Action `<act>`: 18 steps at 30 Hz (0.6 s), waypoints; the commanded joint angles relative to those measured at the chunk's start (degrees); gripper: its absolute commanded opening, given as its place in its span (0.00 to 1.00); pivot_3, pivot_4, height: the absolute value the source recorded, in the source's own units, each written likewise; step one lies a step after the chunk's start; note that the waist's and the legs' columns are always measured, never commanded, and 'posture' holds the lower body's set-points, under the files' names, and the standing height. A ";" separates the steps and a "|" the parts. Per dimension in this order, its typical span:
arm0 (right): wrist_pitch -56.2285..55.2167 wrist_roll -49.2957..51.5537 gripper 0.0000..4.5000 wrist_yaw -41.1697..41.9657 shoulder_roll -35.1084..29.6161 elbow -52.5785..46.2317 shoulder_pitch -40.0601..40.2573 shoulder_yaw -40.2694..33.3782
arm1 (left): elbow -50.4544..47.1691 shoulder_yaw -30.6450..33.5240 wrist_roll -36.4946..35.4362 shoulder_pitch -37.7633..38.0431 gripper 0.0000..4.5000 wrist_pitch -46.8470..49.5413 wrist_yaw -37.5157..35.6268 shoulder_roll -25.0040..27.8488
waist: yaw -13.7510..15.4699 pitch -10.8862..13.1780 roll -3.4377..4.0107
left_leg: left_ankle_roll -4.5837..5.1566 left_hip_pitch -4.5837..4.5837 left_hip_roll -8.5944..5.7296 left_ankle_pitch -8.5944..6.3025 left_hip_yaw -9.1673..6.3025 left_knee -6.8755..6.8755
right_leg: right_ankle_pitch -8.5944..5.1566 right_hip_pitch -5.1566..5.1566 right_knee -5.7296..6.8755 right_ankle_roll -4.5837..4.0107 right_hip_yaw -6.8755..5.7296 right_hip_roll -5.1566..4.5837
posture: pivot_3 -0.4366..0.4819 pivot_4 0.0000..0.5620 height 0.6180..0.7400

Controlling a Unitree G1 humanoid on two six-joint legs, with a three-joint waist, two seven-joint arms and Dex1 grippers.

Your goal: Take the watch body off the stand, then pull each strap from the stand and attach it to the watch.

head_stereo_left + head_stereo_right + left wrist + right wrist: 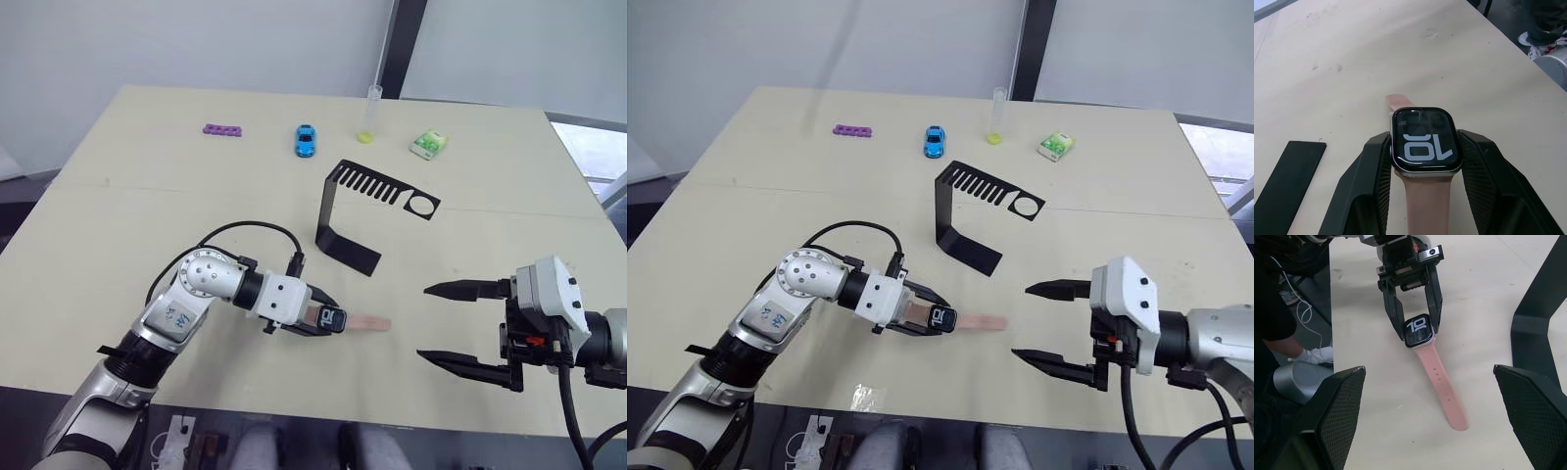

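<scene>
Left claw (328,320) pinched shut on the watch (1424,141), low over the table (118,215). One pink strap (1442,382) fixed on, lying flat past the fingertips; another strap running back between the fingers. Right claw (460,324) spread wide, holding nothing, well apart from the watch. Could slip or twist if tugged by the strap. Stand (367,211) just beyond, bare. Toy car (306,140), purple bar (223,129), tube (370,113), green packet (428,145) far off, not in the way.
</scene>
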 commanded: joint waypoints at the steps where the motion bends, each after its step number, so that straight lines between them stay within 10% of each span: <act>1: -1.36 -0.36 0.99 -0.79 -0.53 -0.31 -0.60 0.72 | -2.15 1.00 -2.60 0.55 0.35 9.12 -0.02 0.29 | -0.03 0.00 0.00 | 0.00 0.00 0.00 0.00 0.00 0.00 | 0.00 0.00 0.02 0.00 0.00 0.00 | 0.48 0.27 1.00; 17: -6.23 -8.47 0.99 -1.95 0.02 -0.04 3.32 7.29 | -1.13 -3.47 2.88 4.18 0.35 22.19 5.77 -2.88 | -0.01 0.00 0.00 | -0.01 0.01 0.00 0.01 -0.02 0.02 | 0.00 -0.01 0.02 0.00 0.00 0.01 | 0.48 0.27 1.00; 18: -6.58 -8.90 1.00 -1.73 -0.05 0.37 3.42 7.34 | -1.46 -3.27 2.38 4.36 0.59 22.73 5.33 -2.64 | -0.03 0.00 0.00 | -0.01 0.01 0.00 0.01 -0.02 0.03 | 0.00 -0.01 0.02 0.00 0.00 0.00 | 0.48 0.27 1.00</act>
